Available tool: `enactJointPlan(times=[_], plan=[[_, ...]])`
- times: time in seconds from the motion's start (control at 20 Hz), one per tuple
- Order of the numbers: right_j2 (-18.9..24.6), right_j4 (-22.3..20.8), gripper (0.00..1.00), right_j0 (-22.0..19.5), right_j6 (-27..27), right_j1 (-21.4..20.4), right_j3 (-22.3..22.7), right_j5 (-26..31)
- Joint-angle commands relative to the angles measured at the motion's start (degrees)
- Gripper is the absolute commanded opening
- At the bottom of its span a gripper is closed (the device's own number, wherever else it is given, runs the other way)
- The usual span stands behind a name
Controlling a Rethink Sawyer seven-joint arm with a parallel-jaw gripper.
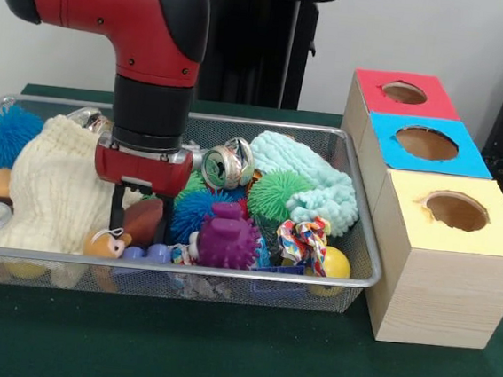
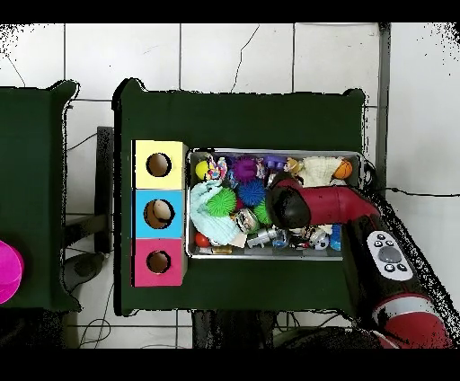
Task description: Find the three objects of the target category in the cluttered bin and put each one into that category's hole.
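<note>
Green cloth covers the table (image 1: 218,355), and set back from its near edge sits the wire-mesh bin (image 1: 180,284), stretching from the table's left edge toward the middle. Inside, at the front, lie a purple spiky ball (image 1: 227,240), a yellow ball (image 1: 336,265) and a knotted multicoloured rope toy (image 1: 303,240). Behind them are a blue spiky ball (image 1: 194,210), a green spiky ball (image 1: 278,194), a mint knitted piece (image 1: 310,181) and a cream knitted sock (image 1: 57,192). 3 wooden boxes stand at the right side, just beside the bin: yellow-topped (image 1: 449,261) nearest, blue-topped (image 1: 425,145) in the middle, red-topped (image 1: 403,94) farthest, each with 1 round hole. The red arm reaches down into the bin's left-centre, and the end effector (image 1: 139,197) is sunk among the clutter; it is spread open.
</note>
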Motion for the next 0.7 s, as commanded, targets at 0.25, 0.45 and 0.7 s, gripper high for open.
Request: enactJointPlan(times=[0.25,0.45,0.7], plan=[[9.3,-3.5,1.00,-2.4,1.4,-2.7,-1.0,-12.6],[10.5,-2.1,1.00,-3.2,-0.8,-3.0,-1.4,-6.7],[11.0,1.1,1.00,-3.0,-5.8,-3.1,-3.0,5.8]])
